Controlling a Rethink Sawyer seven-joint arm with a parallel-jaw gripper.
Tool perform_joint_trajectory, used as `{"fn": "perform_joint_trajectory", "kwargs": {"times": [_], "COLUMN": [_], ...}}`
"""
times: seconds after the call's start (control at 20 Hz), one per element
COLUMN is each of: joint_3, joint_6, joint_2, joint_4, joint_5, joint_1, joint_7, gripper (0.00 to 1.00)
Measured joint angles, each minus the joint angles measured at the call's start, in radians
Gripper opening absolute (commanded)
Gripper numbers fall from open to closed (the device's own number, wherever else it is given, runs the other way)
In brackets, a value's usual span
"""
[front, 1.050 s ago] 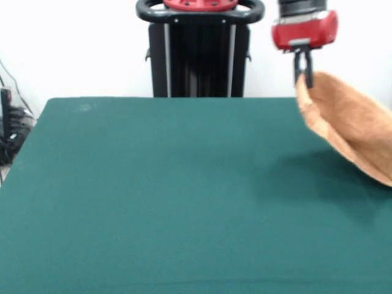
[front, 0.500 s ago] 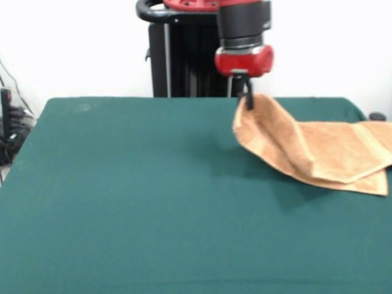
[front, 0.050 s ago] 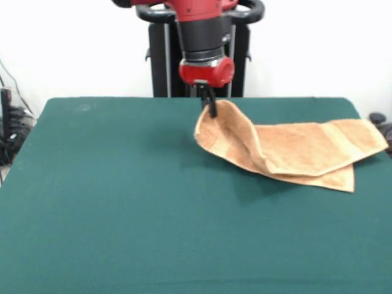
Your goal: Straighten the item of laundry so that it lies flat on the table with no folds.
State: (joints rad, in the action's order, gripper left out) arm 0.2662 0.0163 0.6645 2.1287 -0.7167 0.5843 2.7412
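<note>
1. The gripper is clamped on a raised corner of the towel, which lies doubled over itself at the right of the table.
2. If released here, the fold would probably be left in; if dragged onward, bunching could result.
3. The green cloth is bare elsewhere. A white wall is seen behind; cables at the left edge are indistinct.

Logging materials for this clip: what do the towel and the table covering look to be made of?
The hand towel looks like orange-tan terry cotton: matte, nubby pile, a flatter woven band near one end, and it drapes softly where the end effector lifts it. The table covering looks like dark green felt-like cloth, matte and smooth.
</note>
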Motion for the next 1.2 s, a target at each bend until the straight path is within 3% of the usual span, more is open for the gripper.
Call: {"fn": "perform_joint_trajectory", "kwargs": {"times": [0.7,1.2], "joint_3": [0.103,0.270], "joint_6": [-0.087,-0.273], "joint_2": [0.015,0.077], "joint_4": [-0.013,-0.037], "joint_5": [-0.077,-0.078], "joint_1": [0.180,0.328], "joint_7": [-0.005,-0.015], "gripper": [0.00,0.00]}}
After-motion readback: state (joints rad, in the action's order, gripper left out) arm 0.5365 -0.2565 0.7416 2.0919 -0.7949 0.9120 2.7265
